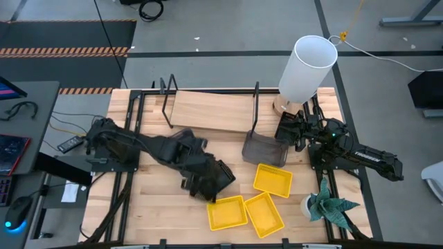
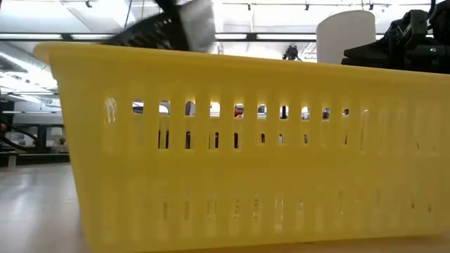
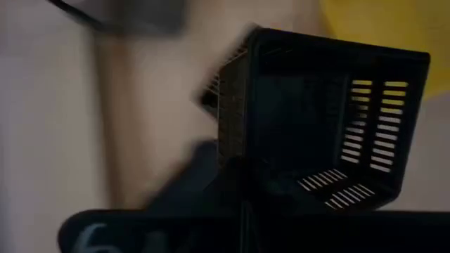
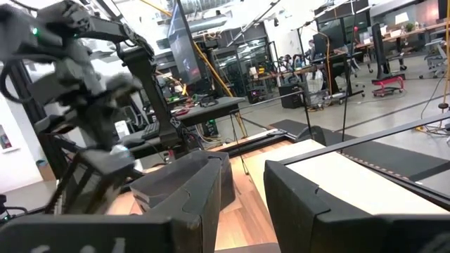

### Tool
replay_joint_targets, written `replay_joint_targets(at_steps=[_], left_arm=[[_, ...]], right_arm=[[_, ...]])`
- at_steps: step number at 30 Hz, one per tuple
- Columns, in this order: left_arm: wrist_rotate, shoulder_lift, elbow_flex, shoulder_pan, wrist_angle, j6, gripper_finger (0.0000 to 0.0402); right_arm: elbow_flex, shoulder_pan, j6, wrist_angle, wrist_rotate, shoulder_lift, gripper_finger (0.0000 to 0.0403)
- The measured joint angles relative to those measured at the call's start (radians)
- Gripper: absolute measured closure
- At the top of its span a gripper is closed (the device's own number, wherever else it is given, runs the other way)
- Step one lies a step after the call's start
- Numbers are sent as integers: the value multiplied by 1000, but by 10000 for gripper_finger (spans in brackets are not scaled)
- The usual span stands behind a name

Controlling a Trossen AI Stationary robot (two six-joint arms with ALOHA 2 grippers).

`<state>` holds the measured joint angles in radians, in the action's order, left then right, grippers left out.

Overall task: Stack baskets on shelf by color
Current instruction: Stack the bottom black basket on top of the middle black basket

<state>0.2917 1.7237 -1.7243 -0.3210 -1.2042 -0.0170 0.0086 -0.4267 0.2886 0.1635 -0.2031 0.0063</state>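
Between the fingers of the left gripper (image 1: 220,181), near the middle of the table (image 1: 156,200), sits a black basket (image 3: 320,133); the left wrist view shows it clamped by its rim, slatted walls and floor turned toward the camera, tilted off level. From the low view it hangs in the air above the tabletop, behind the nearest yellow basket (image 2: 246,147).

Just beyond that gripper, toward the table's front edge, lie two yellow baskets side by side, one (image 1: 227,213) closest to the fingers and a second (image 1: 264,214) touching or nearly touching it. A third yellow basket (image 1: 273,180) lies a little farther off, toward the right arm's side. All three sit open side up, none stacked.

Farther from the left gripper, toward the back of the table, the shelf (image 1: 211,111) rests flat, its wood board bare, black wire frames standing at both ends. A grey basket (image 1: 264,149) sits just in front of the shelf's right-hand frame, near the third yellow basket.

Right gripper (image 1: 289,131) waits by the grey basket, close to the shelf's right end; its own wrist view shows the two fingers (image 4: 190,190) parted with nothing between them.

Beside the right arm stand a tall white cylinder (image 1: 306,68) and a small potted plant (image 1: 325,205).
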Motion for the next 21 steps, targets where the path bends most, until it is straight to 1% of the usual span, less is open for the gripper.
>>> replay_joint_targets(at_steps=[2,3,6,10,14,21], left_arm=[[44,0,-2,20,17,-131,388],[49,0,-2,28,19,-204,388],[47,11,-2,56,46,-389,388],[11,27,0,89,130,-554,384],[-27,42,1,115,174,-661,388],[-110,79,1,135,182,-706,388]], right_arm=[[0,0,0,0,0,0,288],[0,0,0,0,0,0,288],[0,0,0,0,0,0,288],[0,0,0,0,0,0,288],[0,0,0,2,0,0,288],[0,0,0,8,1,0,288]])
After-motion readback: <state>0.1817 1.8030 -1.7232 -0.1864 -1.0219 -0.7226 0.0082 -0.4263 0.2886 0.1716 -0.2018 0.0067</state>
